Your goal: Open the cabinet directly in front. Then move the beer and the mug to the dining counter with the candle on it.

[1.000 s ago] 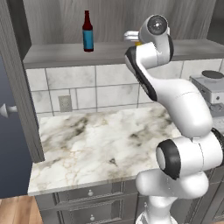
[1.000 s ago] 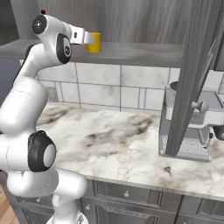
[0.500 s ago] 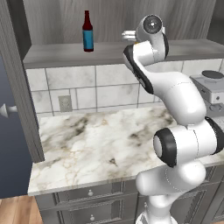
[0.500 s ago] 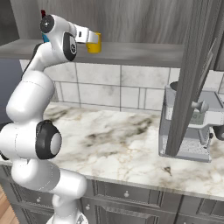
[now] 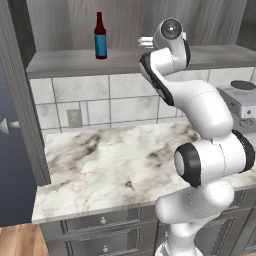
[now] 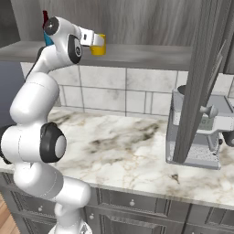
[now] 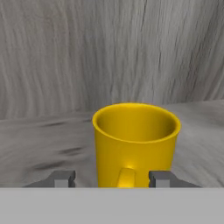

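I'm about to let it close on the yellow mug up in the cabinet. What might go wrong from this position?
1. The gripper straddles the handle side of the mug, not its full body; a grip on the handle alone may let it swing or slip.
2. The mug stands on the cabinet shelf, high above the marble worktop; a nudge could tip it over the edge.
3. The beer shares that shelf, so a wide swing on withdrawal might knock it.

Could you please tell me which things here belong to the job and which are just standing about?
Job: cabinet, doors open; beer on its shelf; mug on the same shelf, handle between the hand's fingers.

Standing about: coffee machine, worktop, drawers, wall socket.
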You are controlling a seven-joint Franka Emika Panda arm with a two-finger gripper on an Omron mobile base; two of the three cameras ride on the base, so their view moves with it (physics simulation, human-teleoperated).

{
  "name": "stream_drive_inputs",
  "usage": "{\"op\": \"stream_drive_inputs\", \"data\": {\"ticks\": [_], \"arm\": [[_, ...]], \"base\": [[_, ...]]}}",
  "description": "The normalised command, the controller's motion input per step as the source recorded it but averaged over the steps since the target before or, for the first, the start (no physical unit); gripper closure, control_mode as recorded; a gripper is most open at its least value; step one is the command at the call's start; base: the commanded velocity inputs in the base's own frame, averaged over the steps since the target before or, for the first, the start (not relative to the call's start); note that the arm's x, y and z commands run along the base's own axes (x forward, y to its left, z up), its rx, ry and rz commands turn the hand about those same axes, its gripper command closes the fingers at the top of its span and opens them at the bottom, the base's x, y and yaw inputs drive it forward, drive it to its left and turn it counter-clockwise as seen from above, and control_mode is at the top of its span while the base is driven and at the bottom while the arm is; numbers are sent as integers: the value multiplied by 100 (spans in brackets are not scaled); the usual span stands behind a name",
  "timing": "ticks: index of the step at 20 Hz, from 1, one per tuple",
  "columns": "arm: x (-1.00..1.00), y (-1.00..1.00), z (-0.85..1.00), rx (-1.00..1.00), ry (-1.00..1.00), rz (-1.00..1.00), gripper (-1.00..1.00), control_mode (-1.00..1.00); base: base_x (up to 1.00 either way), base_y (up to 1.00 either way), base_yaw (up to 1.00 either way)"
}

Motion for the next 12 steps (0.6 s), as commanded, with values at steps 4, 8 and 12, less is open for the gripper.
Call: {"op": "stream_drive_inputs", "data": {"ticks": [4, 8, 12], "arm": [[0, 0, 0, 0, 0, 0, 100, -100], [-3, 0, 0, 0, 2, 0, 100, -100], [-80, 0, 11, 0, -15, 0, 100, -100]], "base": [[0, 0, 0], [0, 0, 0], [0, 0, 0]]}}
